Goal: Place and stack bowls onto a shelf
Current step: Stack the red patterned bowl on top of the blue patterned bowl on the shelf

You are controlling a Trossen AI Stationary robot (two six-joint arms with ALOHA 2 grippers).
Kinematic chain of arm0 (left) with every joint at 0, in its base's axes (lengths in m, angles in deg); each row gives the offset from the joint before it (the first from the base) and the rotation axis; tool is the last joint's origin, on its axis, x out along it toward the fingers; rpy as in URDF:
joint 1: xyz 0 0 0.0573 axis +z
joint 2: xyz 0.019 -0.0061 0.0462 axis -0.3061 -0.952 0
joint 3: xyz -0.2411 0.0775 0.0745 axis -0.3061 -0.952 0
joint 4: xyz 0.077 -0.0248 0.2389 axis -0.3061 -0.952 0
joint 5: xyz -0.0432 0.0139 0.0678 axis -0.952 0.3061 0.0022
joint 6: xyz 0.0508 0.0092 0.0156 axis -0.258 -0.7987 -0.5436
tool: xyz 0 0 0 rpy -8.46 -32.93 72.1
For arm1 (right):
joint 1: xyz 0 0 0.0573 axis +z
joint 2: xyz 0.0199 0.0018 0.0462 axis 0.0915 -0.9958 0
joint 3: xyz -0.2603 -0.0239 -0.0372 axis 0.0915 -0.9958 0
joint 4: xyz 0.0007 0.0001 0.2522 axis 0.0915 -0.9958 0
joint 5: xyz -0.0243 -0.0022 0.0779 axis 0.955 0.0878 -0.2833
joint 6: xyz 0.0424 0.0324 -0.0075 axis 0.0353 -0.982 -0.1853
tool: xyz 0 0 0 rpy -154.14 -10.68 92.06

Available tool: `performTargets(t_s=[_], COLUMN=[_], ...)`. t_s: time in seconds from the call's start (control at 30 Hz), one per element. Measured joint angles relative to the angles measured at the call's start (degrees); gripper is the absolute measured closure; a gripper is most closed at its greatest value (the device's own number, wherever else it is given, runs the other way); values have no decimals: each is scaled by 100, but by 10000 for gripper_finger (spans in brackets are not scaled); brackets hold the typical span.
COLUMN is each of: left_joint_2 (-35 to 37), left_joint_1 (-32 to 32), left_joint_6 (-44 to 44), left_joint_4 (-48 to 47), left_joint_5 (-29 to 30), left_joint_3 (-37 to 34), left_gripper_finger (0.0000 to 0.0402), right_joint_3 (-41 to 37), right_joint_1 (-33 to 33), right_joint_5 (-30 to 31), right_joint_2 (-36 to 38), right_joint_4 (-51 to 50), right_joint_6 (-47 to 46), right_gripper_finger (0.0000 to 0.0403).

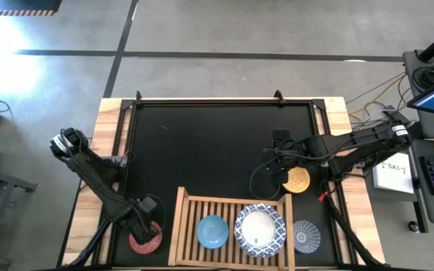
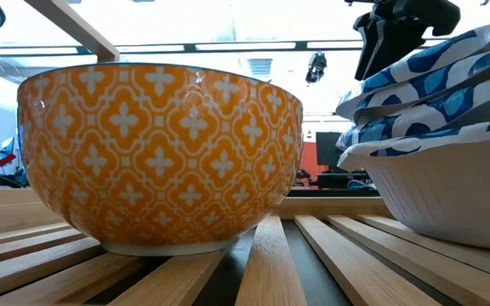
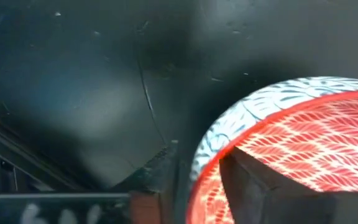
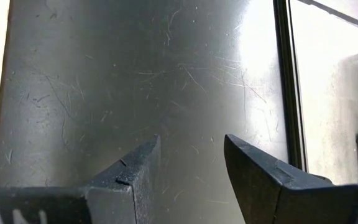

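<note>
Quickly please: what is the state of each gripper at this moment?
Left gripper: at the small red patterned bowl, one finger inside its rim; a closed grip cannot be told.
Right gripper: open, empty, over the large black mat.
</note>
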Motion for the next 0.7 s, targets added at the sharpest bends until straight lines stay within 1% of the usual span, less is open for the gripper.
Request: performTargets(t_s=[0.17,0.2,0.57,0.7], left_joint_2=[11,20,45,113], left_joint_1=[-2,-4,4,62], left_joint_6=[-42,-48,-151,-67], left_joint_4=[128,154,81,-143], left_joint_5=[-47,-44,-6,16], left_joint_3=[-111,-107,27,22], left_gripper_finger=[380,388,398,399], right_joint_3=[0,0,0,0], right_joint_1=[0,0,0,0], right_joint_5=[-2,0,0,0], right_joint_2=[1,1,-1,-1], right_joint_4=[2,0,2,2], right_joint_6=[1,1,1,1], right_gripper_finger=[234,234,234,234])
